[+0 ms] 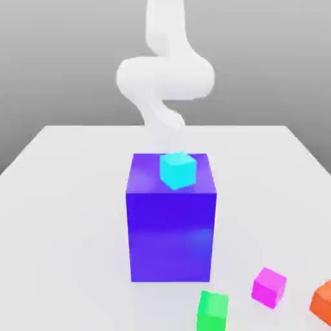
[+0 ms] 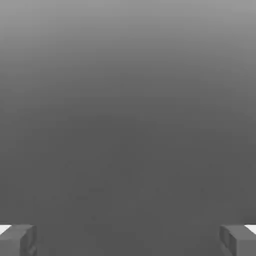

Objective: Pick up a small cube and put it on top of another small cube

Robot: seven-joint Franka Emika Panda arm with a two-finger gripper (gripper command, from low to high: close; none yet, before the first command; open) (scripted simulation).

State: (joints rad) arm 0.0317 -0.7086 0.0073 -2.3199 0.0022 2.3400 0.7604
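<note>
So far nothing is picked up. In the hand view the gripper [image 2: 128, 240] has its two fingers [image 2: 17, 240] spread wide apart with nothing between them, and in front of it is just plain grey.

In the exterior view the white arm [image 1: 165, 74] rises behind the big blue-violet block [image 1: 171, 223]. A cyan cube [image 1: 178, 170] sits on top of that block. The small magenta cube [image 1: 269, 287] lies on the white table [image 1: 58, 213], well away from the gripper, on the far side of the big block from the arm. The small green cube [image 1: 213, 311] sits near it, a little apart, toward the exterior view's left. An orange cube [image 1: 322, 301] is close by on the magenta cube's other side.

Several things could go wrong. The big block stands between the arm and the small cubes, so a low reach could bump it or knock the cyan cube off. The gripper could also grab the wrong cube, because the colours sit close together. Wide fingers coming down could push the green cube away. And if the magenta cube lands off-centre, it will likely slide off.
</note>
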